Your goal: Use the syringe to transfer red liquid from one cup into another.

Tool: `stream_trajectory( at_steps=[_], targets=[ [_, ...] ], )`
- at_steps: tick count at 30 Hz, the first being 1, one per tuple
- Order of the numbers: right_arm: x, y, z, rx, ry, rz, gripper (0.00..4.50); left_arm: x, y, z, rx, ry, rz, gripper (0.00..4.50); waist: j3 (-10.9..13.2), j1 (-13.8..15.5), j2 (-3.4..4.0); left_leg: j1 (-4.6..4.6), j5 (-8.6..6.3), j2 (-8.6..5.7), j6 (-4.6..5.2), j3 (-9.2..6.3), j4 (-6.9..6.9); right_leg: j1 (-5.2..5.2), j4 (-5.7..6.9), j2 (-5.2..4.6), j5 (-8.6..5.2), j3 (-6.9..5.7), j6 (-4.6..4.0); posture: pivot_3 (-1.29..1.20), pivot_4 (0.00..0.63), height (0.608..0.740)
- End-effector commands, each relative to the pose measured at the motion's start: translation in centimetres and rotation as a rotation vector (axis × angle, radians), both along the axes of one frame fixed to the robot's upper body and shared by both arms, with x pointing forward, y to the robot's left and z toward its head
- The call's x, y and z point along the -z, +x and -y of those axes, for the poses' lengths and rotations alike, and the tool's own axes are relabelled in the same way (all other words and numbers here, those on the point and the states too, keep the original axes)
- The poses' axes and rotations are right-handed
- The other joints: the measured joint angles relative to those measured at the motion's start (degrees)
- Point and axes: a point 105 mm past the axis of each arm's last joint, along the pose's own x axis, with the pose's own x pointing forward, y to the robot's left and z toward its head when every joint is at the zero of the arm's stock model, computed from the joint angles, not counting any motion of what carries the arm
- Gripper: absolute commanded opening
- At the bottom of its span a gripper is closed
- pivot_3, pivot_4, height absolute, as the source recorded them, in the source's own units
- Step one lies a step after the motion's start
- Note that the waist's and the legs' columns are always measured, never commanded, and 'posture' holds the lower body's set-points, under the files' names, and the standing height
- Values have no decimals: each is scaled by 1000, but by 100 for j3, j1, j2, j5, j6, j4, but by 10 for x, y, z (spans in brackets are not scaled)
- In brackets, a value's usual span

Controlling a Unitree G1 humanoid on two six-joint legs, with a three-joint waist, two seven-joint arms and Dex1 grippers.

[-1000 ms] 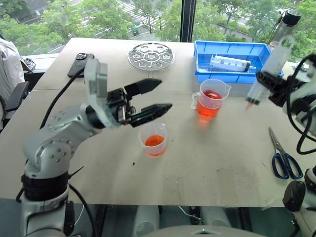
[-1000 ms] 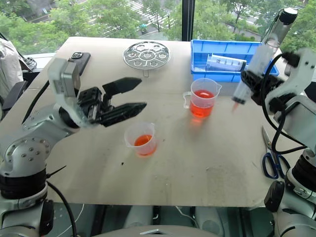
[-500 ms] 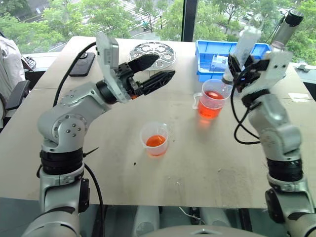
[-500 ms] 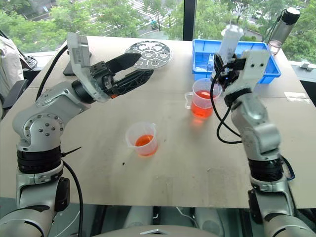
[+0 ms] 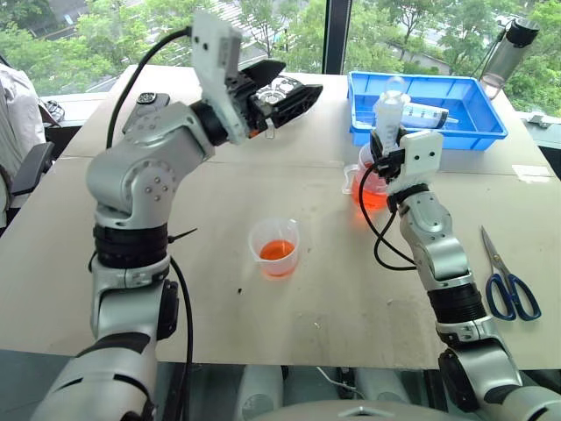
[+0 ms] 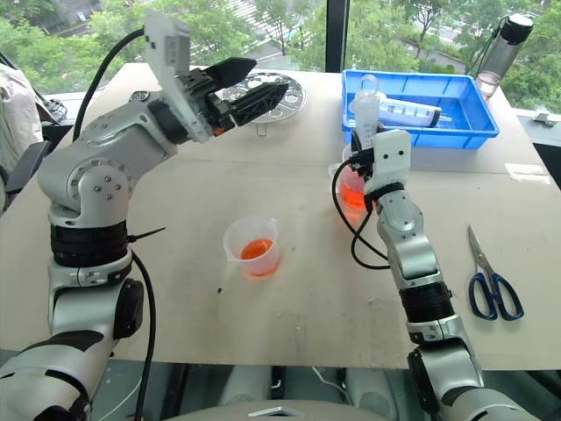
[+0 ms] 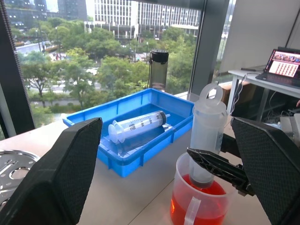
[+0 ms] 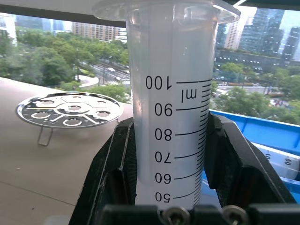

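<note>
My right end effector [image 8: 171,187] is clamped on the syringe [image 7: 206,136], held upright with its tip down in the beaker [image 7: 199,199] of red liquid [image 7: 201,208]. My left end effector [image 5: 279,88] hangs spread wide above the table [image 5: 351,289]. The short cup [image 5: 276,246] stands apart, nearer me.

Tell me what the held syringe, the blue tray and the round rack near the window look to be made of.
Syringe: milky plastic; black printed graduations show on it. 
Blue tray: smooth moulded plastic by the look, uniform colour, rolled rim. 
Round rack: probably polished metal; bright and reflective, with cut-out holes and thin wire legs.
</note>
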Motion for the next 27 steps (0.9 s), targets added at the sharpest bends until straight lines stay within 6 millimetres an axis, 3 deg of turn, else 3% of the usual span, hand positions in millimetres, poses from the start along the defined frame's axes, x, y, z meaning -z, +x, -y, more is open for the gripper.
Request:
stream_trajectory(
  at_steps=[1, 7, 14, 24, 27],
  targets=[
    [-3, 0, 7, 51, 14, 13, 1494, -15, 3, 22, 52, 41, 31, 4500, 0, 2, -1, 2, 0, 0, 0, 2, 1, 0, 4, 0, 0, 3, 0, 0, 150, 725],
    [-4, -5, -3, 31, 39, 15, 1494, -17, 16, 54, 102, 79, 24, 4500, 0, -9, -1, 2, 0, -1, 1, 2, 3, 0, 7, 4, 0, 7, 0, 0, 150, 725],
    [-12, -9, -13, 13, 73, 23, 1494, -20, 28, 77, 118, 131, 41, 4500, 0, -25, 0, 0, 0, -1, 1, 3, 2, -4, 6, 7, -1, 11, 0, 0, 150, 725],
    [-11, -10, -20, 27, 81, 19, 1493, -9, 50, 94, 68, 259, 99, 4500, 0, -17, -1, -4, 0, -1, 1, 4, 1, -7, 5, 7, -1, 13, 0, 0, 150, 725],
    [-12, -10, -21, 27, 86, 22, 1493, -8, 55, 93, 53, 268, 112, 3236, 0, -20, -1, -2, -1, -1, 1, 7, 2, -7, 4, 7, -1, 14, 1, 0, 150, 725]
  ],
)
